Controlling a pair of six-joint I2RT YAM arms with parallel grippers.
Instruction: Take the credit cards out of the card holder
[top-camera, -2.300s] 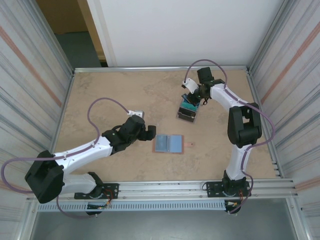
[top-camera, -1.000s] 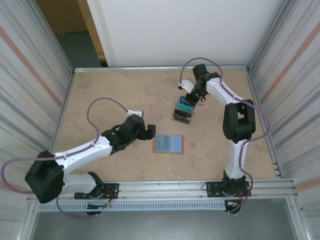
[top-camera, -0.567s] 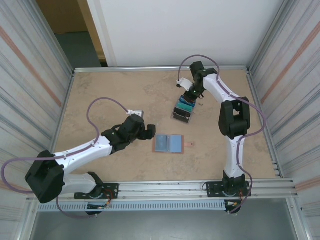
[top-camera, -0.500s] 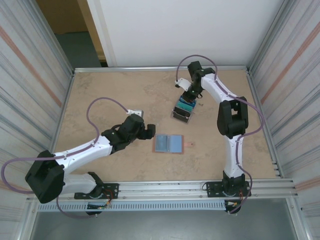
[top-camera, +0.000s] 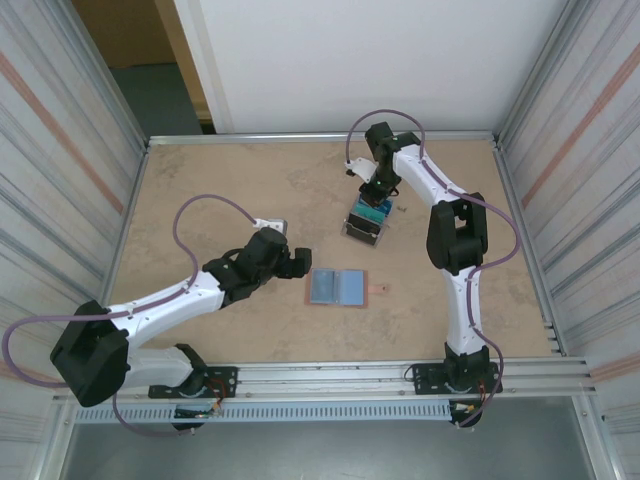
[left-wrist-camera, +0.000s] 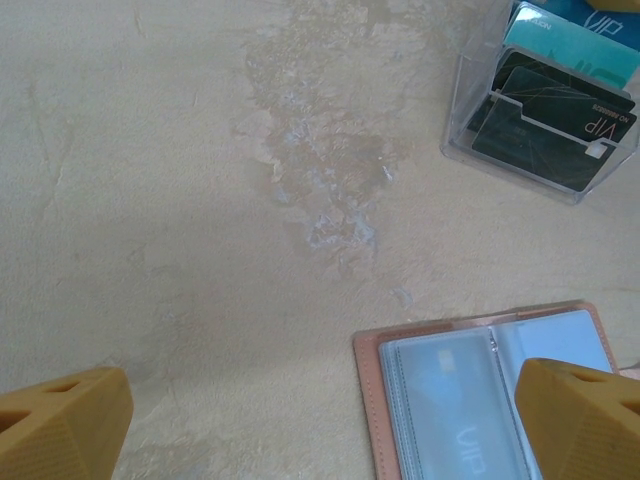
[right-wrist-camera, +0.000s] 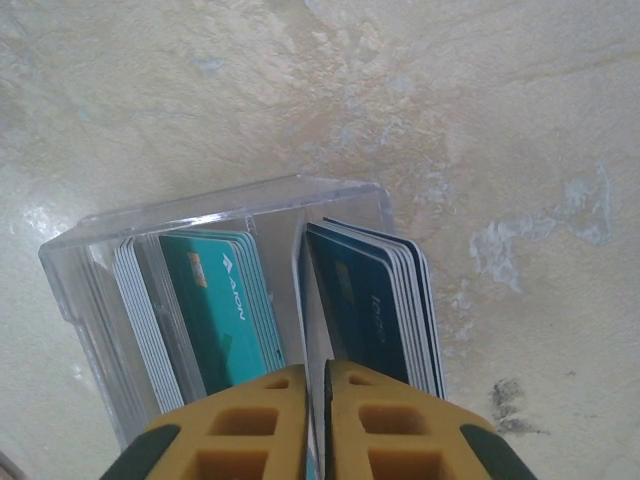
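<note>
My left pincer (left-wrist-camera: 320, 425) stands wide apart; the pink card holder (left-wrist-camera: 366, 400) lies lower right, light-blue cards (left-wrist-camera: 445, 395) sleeved inside. Thin, stiff, slick, I judge: pinch an exposed edge. My right pincer (right-wrist-camera: 315, 405) sits nearly together over the clear box (right-wrist-camera: 210, 215); whether clamped, I cannot tell.

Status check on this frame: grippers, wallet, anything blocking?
Left gripper open, beside wallet. Right gripper nearly shut, over card box. Wallet open flat, cards inside. Nothing blocking.
</note>
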